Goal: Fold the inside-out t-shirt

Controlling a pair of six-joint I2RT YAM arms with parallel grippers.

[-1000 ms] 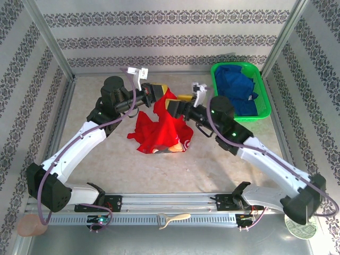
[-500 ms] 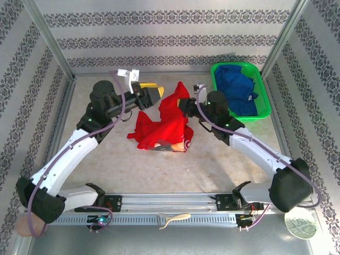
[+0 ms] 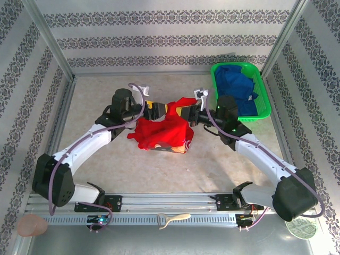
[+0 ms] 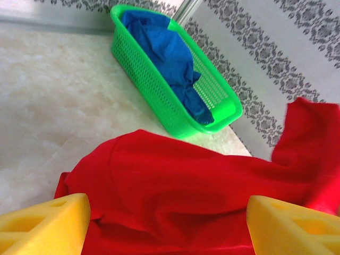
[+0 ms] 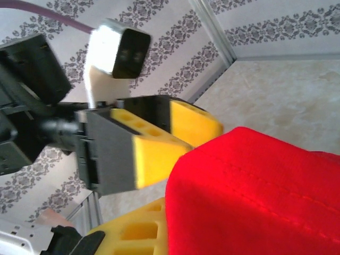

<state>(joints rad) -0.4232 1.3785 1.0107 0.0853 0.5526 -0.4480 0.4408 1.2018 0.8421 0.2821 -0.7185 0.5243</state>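
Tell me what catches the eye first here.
A bright red t-shirt lies crumpled in the middle of the table. The right pincer is shut on its raised edge, facing the open left pincer. In the far right corner, a green basket holds a blue garment.

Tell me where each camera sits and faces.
Top external: overhead from behind, looking down on left arm, right arm, t-shirt, basket.
Left wrist: over the t-shirt, facing the basket; own open fingers at bottom corners.
Right wrist: faces the left pincer; own finger below the gripped t-shirt.
Shared: t-shirt, all; basket, top and left wrist.
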